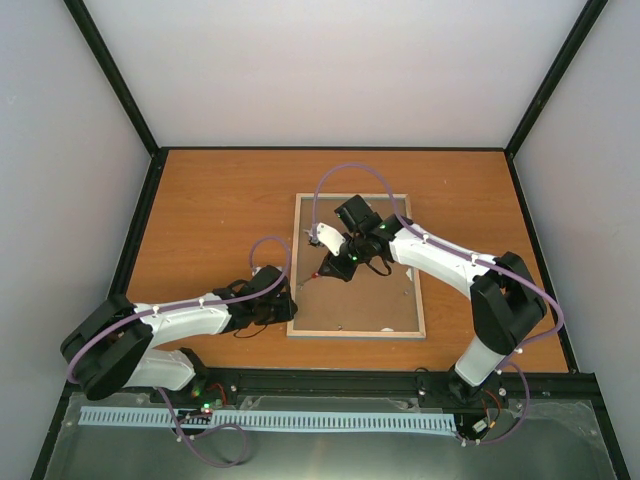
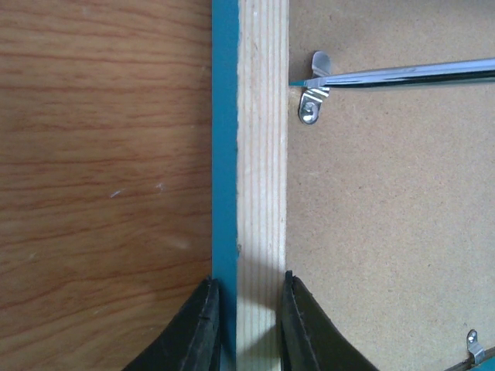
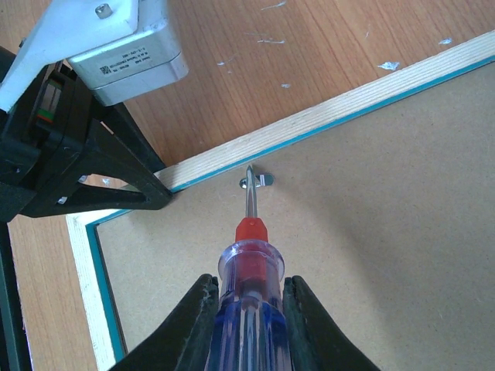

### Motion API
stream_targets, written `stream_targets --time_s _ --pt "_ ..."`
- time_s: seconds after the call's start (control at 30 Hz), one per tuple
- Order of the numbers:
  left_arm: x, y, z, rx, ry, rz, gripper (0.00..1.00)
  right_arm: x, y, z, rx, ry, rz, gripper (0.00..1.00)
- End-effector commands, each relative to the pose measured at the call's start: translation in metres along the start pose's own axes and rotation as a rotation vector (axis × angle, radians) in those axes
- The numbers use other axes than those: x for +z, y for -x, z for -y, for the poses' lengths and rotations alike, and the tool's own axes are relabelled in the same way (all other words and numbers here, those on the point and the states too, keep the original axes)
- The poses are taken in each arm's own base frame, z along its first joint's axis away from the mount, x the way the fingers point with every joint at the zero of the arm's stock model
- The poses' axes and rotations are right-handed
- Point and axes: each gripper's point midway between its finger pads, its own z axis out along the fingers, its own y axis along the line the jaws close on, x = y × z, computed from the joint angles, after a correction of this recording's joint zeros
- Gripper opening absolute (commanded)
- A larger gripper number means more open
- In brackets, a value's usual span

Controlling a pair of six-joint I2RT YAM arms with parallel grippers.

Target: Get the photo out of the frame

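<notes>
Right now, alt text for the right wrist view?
Right gripper holds a screwdriver, its tip at a metal clip on the brown backing board beside the frame's pale wood rim. Left gripper clamps that rim.

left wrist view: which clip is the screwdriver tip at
The upper clip, next to the frame; the screwdriver reaches it. The lower-right clip sits alone.

Wooden table (image 1: 210,220), plain white walls (image 1: 330,70), black corner posts (image 1: 115,75).
</notes>
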Motion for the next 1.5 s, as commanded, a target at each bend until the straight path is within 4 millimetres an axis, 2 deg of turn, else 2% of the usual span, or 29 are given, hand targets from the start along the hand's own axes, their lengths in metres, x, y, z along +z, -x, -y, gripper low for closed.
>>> stream_targets --time_s 0.0,0.23,0.37,0.47,0.6,0.63,0.7,0.8,0.87,0.97,1.07,1.23,1.3,1.4,1.47 --pt "0.006 -0.014 -0.003 -0.017 -0.008 -0.041 0.01 -0.001 -0.009 0.002 -0.001 -0.032 -0.04 0.03" --pt "0.006 -0.014 -0.005 -0.018 -0.002 -0.038 0.01 -0.013 -0.027 -0.007 -0.032 -0.038 -0.061 0.03" --pt "0.005 -0.013 -0.006 -0.01 0.006 -0.034 0.01 -0.029 -0.026 -0.008 -0.046 -0.077 -0.043 0.03" --pt "0.004 -0.009 -0.006 0.01 0.018 -0.021 0.01 -0.043 -0.023 -0.001 -0.05 -0.125 -0.023 0.03" --pt "0.001 0.0 -0.008 0.047 0.07 -0.007 0.03 -0.063 -0.024 0.027 -0.006 -0.186 0.009 0.03" --pt "-0.001 0.004 -0.008 0.06 0.084 0.0 0.1 -0.069 -0.026 0.035 0.008 -0.199 0.016 0.03" --pt "-0.008 0.017 -0.005 0.077 0.123 0.033 0.31 -0.082 -0.03 0.052 0.039 -0.223 0.032 0.03" --pt "-0.022 0.038 0.0 0.113 0.17 0.097 0.47 -0.103 -0.041 0.083 0.091 -0.281 0.057 0.03" --pt "-0.03 0.05 0.01 0.15 0.169 0.122 0.5 -0.115 -0.052 0.106 0.127 -0.322 0.063 0.03" --pt "-0.035 0.054 0.04 0.235 0.08 0.109 0.48 -0.135 -0.066 0.144 0.181 -0.391 0.076 0.03" --pt "-0.037 0.034 0.079 0.357 -0.062 0.058 0.45 -0.153 -0.078 0.18 0.24 -0.457 0.089 0.03" --pt "-0.036 -0.032 0.122 0.531 -0.193 -0.088 0.44 -0.167 -0.086 0.222 0.291 -0.517 0.098 0.03" --pt "-0.035 -0.062 0.13 0.594 -0.223 -0.157 0.45 -0.166 -0.087 0.234 0.295 -0.518 0.096 0.03" --pt "-0.031 -0.097 0.128 0.628 -0.245 -0.254 0.45 -0.158 -0.086 0.247 0.287 -0.498 0.086 0.03" --pt "-0.025 -0.108 0.121 0.617 -0.239 -0.287 0.45 -0.151 -0.084 0.246 0.275 -0.454 0.09 0.03"
